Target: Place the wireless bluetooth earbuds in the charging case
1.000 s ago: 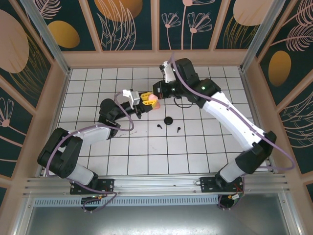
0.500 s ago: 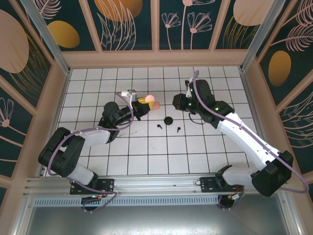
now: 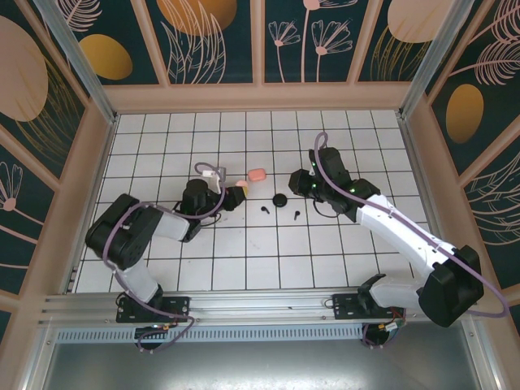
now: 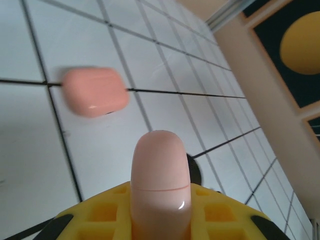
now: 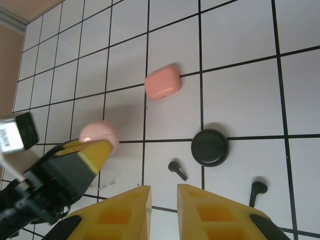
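Our left end effector (image 3: 234,192) is clenched on a glossy pink oval plastic case (image 4: 161,185). The right end effector (image 5: 164,194) hangs slightly parted and empty over the white tiled surface (image 5: 240,90), where we see two tiny black stemmed earbuds (image 5: 177,170) lying loose near a round black case (image 5: 209,147).

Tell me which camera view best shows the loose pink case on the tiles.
The right wrist view: the loose pink case is sharp and whole, lying on a tile line. The left wrist view shows it near but blurred; the top external view shows it whole but small.
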{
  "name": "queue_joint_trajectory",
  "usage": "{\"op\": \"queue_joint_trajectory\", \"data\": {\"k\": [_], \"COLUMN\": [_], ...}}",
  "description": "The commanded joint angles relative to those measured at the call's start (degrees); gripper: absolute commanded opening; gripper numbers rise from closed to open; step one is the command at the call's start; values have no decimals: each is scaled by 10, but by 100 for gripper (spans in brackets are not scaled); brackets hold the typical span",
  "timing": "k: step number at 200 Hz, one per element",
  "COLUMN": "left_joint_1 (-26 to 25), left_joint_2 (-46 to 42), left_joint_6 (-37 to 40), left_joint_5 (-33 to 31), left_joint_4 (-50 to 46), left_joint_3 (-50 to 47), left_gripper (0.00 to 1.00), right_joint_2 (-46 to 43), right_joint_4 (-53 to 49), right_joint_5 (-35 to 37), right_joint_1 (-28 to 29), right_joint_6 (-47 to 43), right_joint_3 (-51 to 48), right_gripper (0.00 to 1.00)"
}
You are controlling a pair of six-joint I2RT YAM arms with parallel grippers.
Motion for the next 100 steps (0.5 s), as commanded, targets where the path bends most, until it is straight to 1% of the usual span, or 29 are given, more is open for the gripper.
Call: {"op": "queue_joint_trajectory", "data": {"k": [1, 20, 32, 45, 70, 95, 100], "left_joint_1": [26, 48, 59, 67, 79, 95, 98], "left_joint_2": [49, 88, 105, 120, 139, 148, 148], "left_joint_6": [-73, -113, -122, -124, -122, -126, -127], "left_joint_5": [21, 40, 52, 64, 73, 71, 71], "left_joint_4": [47, 100, 109, 101, 80, 74, 74], "left_joint_3": [17, 21, 31, 49, 72, 75, 74], "left_gripper": [7, 8, 10, 15, 31, 47, 52], "right_joint_2": [1, -3, -2, 2, 17, 36, 41], "right_joint_4": [15, 11, 9, 7, 5, -1, -3], "right_joint_5": [15, 19, 19, 19, 21, 26, 27], "right_joint_1": [1, 3, 5, 5, 7, 10, 10], "right_joint_6": [13, 15, 14, 15, 17, 19, 18], "right_joint_3": [-14, -16, -16, -17, -15, -11, -9], "right_gripper": [22, 25, 27, 30, 42, 51, 53]}}
